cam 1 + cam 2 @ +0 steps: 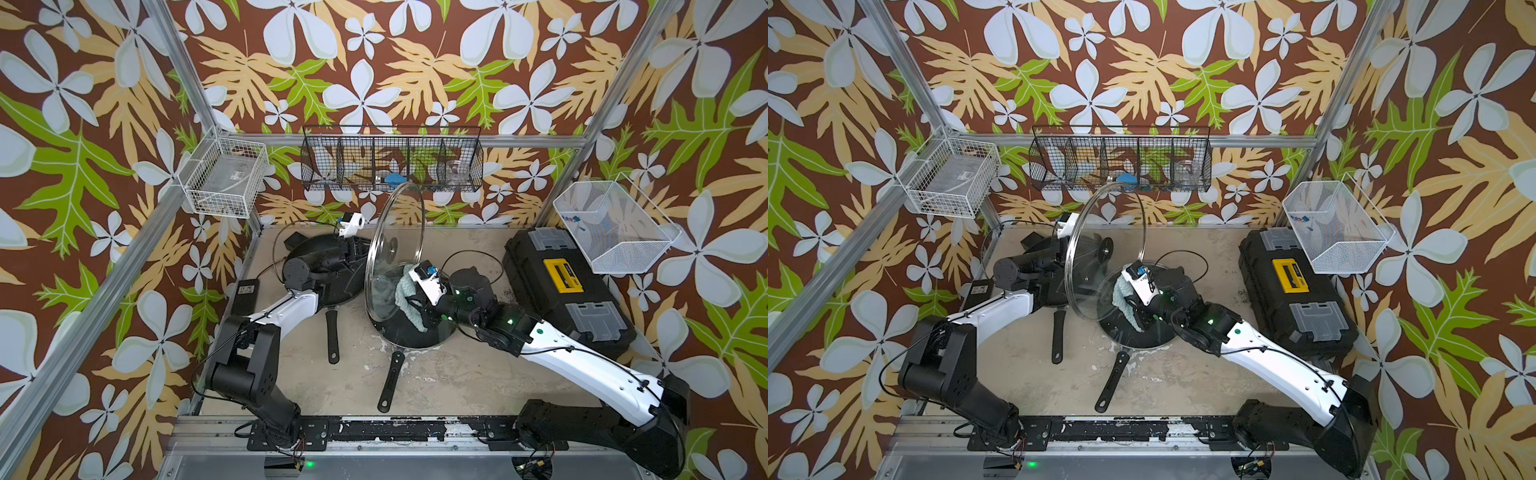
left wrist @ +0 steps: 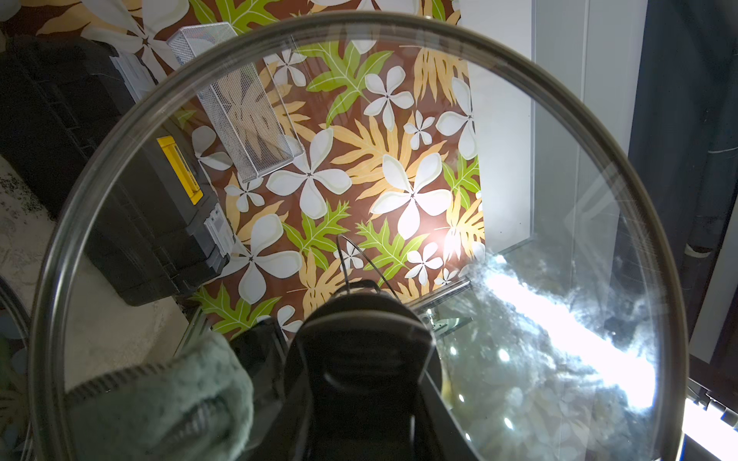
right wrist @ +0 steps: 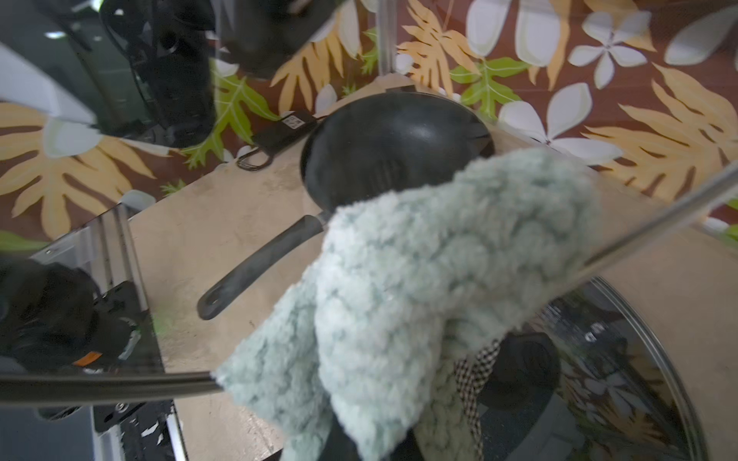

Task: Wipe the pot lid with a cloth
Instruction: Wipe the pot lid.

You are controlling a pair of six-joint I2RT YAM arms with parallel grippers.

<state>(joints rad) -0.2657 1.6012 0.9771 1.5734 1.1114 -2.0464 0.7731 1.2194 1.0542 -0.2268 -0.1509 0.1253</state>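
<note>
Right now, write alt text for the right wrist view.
A fluffy mint cloth fills the centre, lying across the rim of a clear glass lid. Beyond it, a black pan sits on the table.

The walls [image 1: 374,62] carry brown paper with white flowers and green and tan leaves, framed by aluminium posts [image 1: 189,75]. A black mesh rack [image 1: 392,160] hangs on the back wall (divided into compartments, contents unclear). A white wire basket [image 1: 226,178] hangs at one side, a white mesh basket [image 1: 615,226] at the other, above a black toolbox [image 1: 590,291] on the mottled beige table [image 1: 457,374].
</note>
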